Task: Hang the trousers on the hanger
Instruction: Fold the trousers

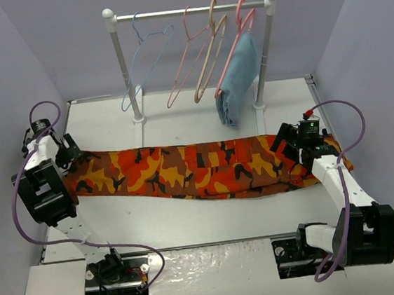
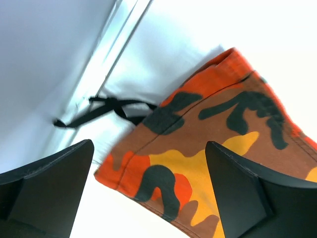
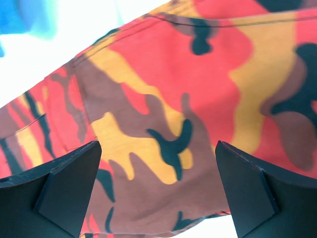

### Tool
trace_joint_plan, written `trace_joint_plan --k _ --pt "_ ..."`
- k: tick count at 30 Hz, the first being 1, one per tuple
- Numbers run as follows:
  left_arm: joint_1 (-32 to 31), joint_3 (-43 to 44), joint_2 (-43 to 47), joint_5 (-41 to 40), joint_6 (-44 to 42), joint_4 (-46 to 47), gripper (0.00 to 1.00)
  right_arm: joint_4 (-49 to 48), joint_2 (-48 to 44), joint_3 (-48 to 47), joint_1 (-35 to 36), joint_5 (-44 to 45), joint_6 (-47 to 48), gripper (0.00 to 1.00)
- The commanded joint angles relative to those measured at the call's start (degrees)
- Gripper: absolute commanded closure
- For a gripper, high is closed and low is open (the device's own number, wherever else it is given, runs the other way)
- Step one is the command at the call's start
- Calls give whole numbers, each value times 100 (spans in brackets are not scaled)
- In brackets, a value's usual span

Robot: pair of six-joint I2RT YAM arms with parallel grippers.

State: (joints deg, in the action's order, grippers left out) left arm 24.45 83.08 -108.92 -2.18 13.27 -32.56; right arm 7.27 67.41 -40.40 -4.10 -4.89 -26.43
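Lab cell: plain lilac walls (image 1: 32, 52), white table (image 1: 204, 217), small garment rack (image 1: 169, 13).

from above both ends of the trousers (image 1: 185, 171) are partly hidden under the left gripper (image 1: 69, 154) and right gripper (image 1: 288, 145), and a blue smear (image 3: 22, 17) in the right wrist view is too blurred to name.

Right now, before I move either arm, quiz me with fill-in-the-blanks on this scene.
1. The rail carries ____ hangers.
2. The light-blue hanger hangs at the rail's ____ end.
3. The left pincer and right pincer both stand ____ over the trousers.
4. The folded blue garment hangs at the rail's ____ end.
Missing words: four; left; open; right.
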Motion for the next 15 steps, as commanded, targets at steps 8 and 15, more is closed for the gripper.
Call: trace_joint_plan --k 8,15 --pt "209 551 -231 994 -1254 4 4 -411 -114 -50 375 -527 334 1" --pt "370 119 -316 1456 -1088 72 3 -422 -63 -64 518 -493 309 1"
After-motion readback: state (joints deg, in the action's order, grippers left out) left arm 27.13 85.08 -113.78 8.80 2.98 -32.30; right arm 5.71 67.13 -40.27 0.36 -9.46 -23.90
